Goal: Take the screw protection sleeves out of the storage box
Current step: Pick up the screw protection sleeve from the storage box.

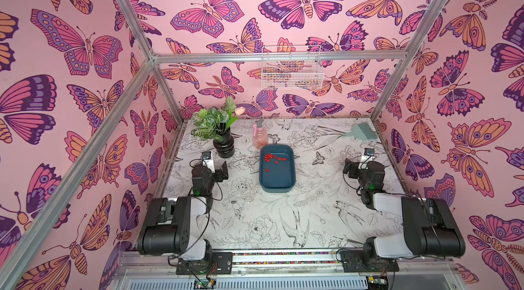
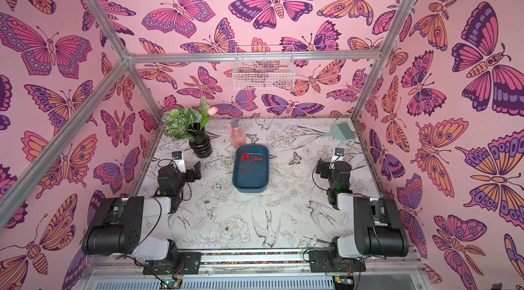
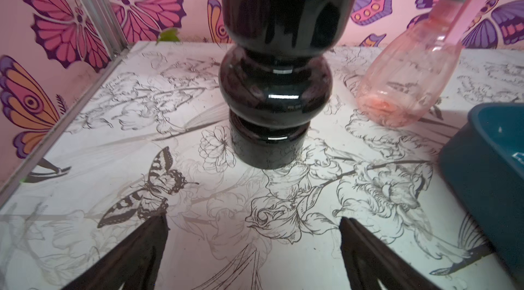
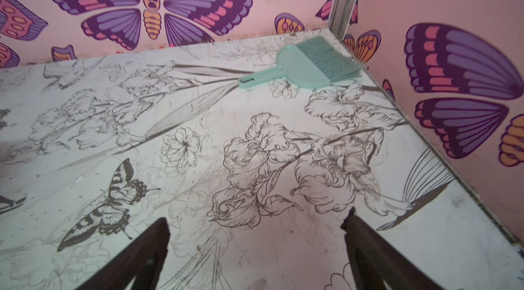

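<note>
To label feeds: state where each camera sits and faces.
Both top views: high behind arm bases, looking down on the storage box; left arm, right arm show.
Left wrist: on left arm, facing the black vase; open left tool shows.
Right wrist: on right arm, facing the green brush; open right tool shows.
Shared: left wrist and top views show vase and box.

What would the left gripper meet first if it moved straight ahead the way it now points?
Probably the black vase, standing straight ahead of the open left gripper; only bare table lies between.
</note>
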Motion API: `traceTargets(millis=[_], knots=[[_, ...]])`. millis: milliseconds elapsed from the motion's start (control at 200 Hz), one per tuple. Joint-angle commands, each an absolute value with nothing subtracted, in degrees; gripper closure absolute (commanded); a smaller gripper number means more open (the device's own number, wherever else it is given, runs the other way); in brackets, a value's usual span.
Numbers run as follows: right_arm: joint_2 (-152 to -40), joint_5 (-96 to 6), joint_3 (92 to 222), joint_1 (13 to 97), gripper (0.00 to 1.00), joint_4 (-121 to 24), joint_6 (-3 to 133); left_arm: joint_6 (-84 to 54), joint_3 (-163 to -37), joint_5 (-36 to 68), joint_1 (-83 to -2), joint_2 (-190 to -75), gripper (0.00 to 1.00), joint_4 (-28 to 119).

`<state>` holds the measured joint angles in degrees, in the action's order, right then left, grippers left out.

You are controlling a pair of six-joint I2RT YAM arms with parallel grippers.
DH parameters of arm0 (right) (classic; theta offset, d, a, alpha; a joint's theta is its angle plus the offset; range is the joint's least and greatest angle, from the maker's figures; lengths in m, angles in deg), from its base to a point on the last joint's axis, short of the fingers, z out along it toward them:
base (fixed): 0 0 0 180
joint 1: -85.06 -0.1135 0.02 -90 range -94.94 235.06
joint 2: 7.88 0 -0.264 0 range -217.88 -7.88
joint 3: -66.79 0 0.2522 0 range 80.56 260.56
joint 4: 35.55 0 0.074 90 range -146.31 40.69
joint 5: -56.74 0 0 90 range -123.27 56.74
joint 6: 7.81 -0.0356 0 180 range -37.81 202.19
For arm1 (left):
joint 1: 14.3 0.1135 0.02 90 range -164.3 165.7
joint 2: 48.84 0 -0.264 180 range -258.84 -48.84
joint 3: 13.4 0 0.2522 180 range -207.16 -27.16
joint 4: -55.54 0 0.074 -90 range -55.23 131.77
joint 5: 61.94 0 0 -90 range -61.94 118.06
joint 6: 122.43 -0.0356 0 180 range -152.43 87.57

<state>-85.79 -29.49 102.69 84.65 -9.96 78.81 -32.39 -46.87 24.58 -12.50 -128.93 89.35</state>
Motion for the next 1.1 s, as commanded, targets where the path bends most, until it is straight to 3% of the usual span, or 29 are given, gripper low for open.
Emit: traceTargets(millis=[0, 155, 280, 506, 691, 1097], knots=[[-77.3, -29.2, 108.5, 84.5, 0.01, -27.6, 74.6, -31.4, -46.6, 28.5, -14.2, -116.1, 0.00, 82.3], [-70.8, -28.6, 112.1, 84.6, 0.01, -38.3, 64.9, -17.4, -50.2, 31.0, -16.2, -104.3, 0.00, 64.9], [-65.5, -24.8, 112.4, 84.7, 0.01, -43.9, 52.3, -6.7, -57.8, 28.7, -15.8, -103.8, 0.00, 50.5], [-62.7, -41.6, 113.1, 84.7, 0.01, -42.5, 49.9, 2.0, -59.4, 7.5, -15.4, -112.4, 0.00, 59.6], [-71.8, -55.1, 120.3, 82.3, 0.01, -45.9, 50.7, 7.1, -59.2, 3.1, -15.7, -120.6, 0.00, 64.6], [-86.9, -44.8, 138.9, 60.3, 0.01, -61.7, 61.2, 10.0, -60.5, 1.4, -18.9, -130.9, 0.06, 68.5]])
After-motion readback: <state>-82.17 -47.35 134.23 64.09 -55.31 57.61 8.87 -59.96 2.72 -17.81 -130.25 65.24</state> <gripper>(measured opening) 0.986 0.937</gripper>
